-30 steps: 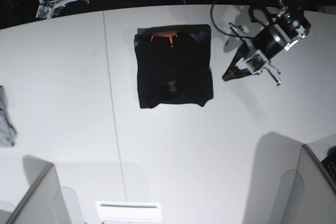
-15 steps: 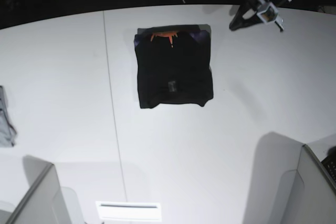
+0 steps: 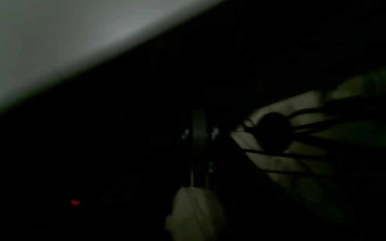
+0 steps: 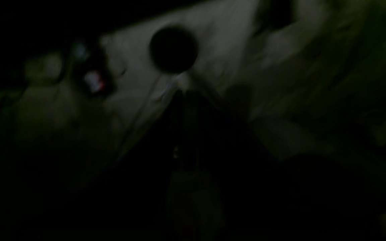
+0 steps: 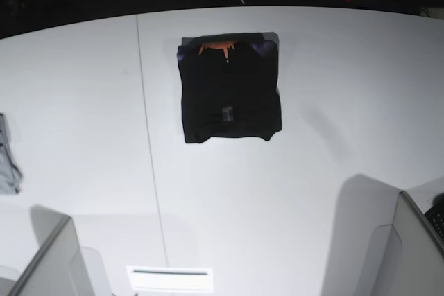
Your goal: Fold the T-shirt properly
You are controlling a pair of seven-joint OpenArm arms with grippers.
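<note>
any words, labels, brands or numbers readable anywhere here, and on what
None can be read.
Folded black cloth T-shirt: the orange mark at its neck and the small grey patch on its front are too small to read.
White table: no print.
Both wrist views are too dark and blurred.

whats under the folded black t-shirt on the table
The T-shirt lies folded flat on the white table. A grey edge peeks out along its top and right side; whatever else lies beneath is covered.

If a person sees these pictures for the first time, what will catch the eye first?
First, the black T-shirt, folded into a neat rectangle on the far middle of the white table, its orange neck mark facing up. Next, a grey cloth piece at the table's left edge. Both wrist views are nearly dark.
</note>
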